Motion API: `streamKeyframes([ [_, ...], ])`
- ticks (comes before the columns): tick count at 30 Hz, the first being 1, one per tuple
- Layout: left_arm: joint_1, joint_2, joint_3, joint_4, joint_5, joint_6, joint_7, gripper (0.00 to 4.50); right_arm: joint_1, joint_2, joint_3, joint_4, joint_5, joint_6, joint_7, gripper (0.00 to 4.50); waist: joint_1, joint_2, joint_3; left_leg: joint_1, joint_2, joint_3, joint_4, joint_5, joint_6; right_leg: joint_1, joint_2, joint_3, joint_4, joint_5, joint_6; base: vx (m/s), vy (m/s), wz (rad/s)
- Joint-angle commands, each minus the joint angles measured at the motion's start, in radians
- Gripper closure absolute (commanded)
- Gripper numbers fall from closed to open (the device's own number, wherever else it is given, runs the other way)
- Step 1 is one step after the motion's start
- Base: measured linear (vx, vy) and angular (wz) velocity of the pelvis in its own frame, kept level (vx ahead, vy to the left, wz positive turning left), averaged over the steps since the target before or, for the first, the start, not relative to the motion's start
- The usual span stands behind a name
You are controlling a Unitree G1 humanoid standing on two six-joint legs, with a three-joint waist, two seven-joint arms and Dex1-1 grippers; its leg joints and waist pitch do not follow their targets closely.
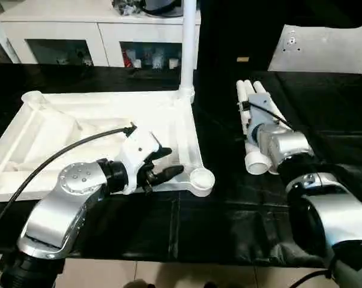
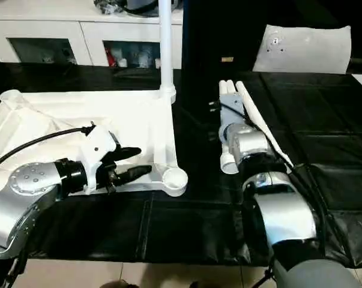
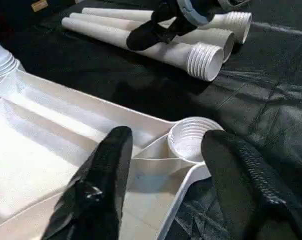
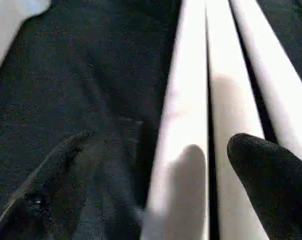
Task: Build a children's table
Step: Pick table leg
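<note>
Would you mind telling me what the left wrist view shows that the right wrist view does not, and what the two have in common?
Left wrist view alone: the tabletop's underside, its round corner socket between the left gripper fingers, and the threaded ends of the loose legs, with the right gripper over them.

Right wrist view alone: a close look along the smooth leg shafts, its open fingers straddling one.

Shared: the tabletop, the three loose legs and the black table cover.

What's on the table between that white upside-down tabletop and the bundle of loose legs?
Nothing: between the tabletop and the loose legs lies bare black table cover, seen in both eye views and the left wrist view.
</note>
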Motion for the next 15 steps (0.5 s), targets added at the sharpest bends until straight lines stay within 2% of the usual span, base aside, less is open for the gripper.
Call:
streamKeyframes([
  [1, -0.013, -0.002, -0.008, -0.003, 0.006, 0.007, 0.013, 1.59, -0.012, -0.005, -0.017, 0.024, 0.013, 0.001, 0.013, 0.00, 0.000, -0.004, -0.068, 0.007, 0.091, -0.041, -0.068, -0.186, -0.007, 0.050, -0.107, 0.088, -0.059, -0.285, -0.160, 0.000, 0.000, 0.00],
  [3, -0.018, -0.003, -0.010, 0.000, 0.006, 0.011, 0.017, 1.29, -0.015, -0.002, -0.027, 0.049, 0.028, 0.010, 0.026, 0.00, -0.002, -0.005, -0.068, 0.006, 0.090, -0.040, -0.066, -0.187, -0.001, 0.052, -0.109, 0.089, -0.059, -0.284, -0.166, 0.000, 0.000, 0.00],
  [7, -0.024, 0.000, -0.017, 0.003, 0.011, 0.012, 0.021, 1.29, -0.023, 0.002, -0.069, 0.095, 0.069, 0.024, 0.035, 0.00, -0.001, -0.006, -0.068, 0.005, 0.090, -0.040, -0.064, -0.181, 0.004, 0.051, -0.109, 0.087, -0.060, -0.295, -0.165, 0.000, 0.000, 0.00],
  [11, -0.028, 0.000, -0.018, 0.008, 0.006, 0.006, 0.031, 1.29, -0.037, 0.010, -0.113, 0.126, 0.110, 0.074, 0.057, 0.00, -0.002, -0.005, -0.066, 0.006, 0.091, -0.042, -0.064, -0.202, 0.000, 0.049, -0.107, 0.086, -0.061, -0.316, -0.166, 0.000, 0.000, 0.00],
  [12, -0.028, 0.000, -0.018, 0.008, 0.005, 0.007, 0.031, 1.23, -0.039, 0.011, -0.122, 0.128, 0.120, 0.079, 0.059, 0.28, -0.003, -0.006, -0.066, 0.006, 0.090, -0.041, -0.063, -0.210, -0.001, 0.049, -0.108, 0.086, -0.062, -0.328, -0.162, 0.000, 0.000, 0.00],
  [15, -0.031, 0.001, -0.020, 0.011, 0.003, 0.007, 0.030, 1.23, -0.049, 0.010, -0.142, 0.142, 0.139, 0.107, 0.057, 0.47, -0.004, -0.005, -0.063, 0.008, 0.089, -0.043, -0.063, -0.238, -0.010, 0.045, -0.109, 0.085, -0.066, -0.373, -0.153, 0.000, 0.000, 0.00],
])
